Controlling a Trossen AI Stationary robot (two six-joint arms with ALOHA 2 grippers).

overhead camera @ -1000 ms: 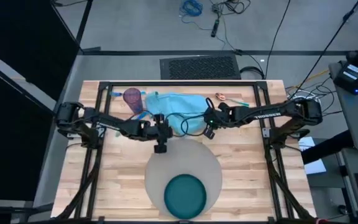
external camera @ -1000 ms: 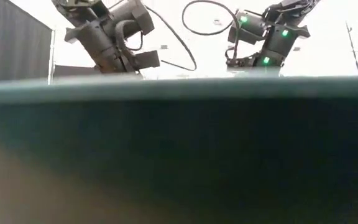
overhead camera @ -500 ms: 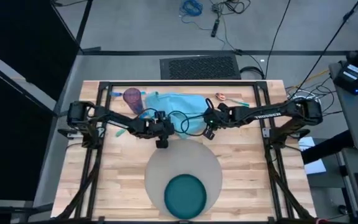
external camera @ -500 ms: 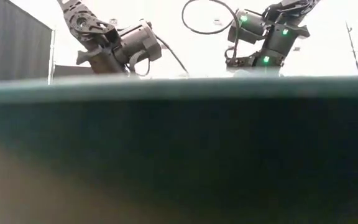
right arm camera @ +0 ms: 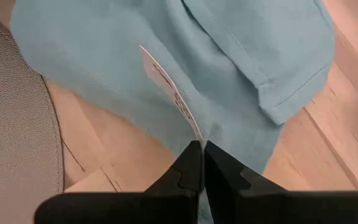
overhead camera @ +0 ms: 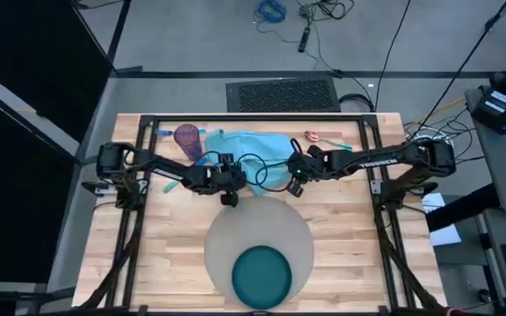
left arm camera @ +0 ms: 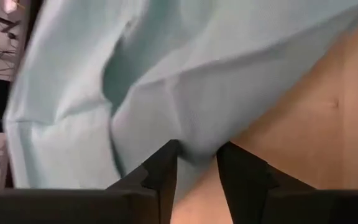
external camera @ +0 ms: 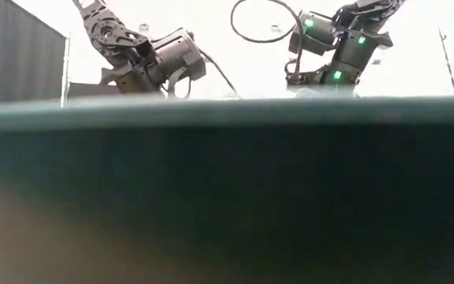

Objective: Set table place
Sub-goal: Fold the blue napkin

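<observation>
Plate (external camera: 227,197) blocking low view

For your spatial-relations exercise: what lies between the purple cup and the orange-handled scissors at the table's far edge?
The light blue napkin, crumpled on the table, fills that stretch, as the high view shows.

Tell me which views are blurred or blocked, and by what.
Low view: a dark teal plate, out of focus, fills most of it; bright background glare behind the arms. Left wrist view: the napkin is soft and blurred. High view: unobstructed.
</observation>
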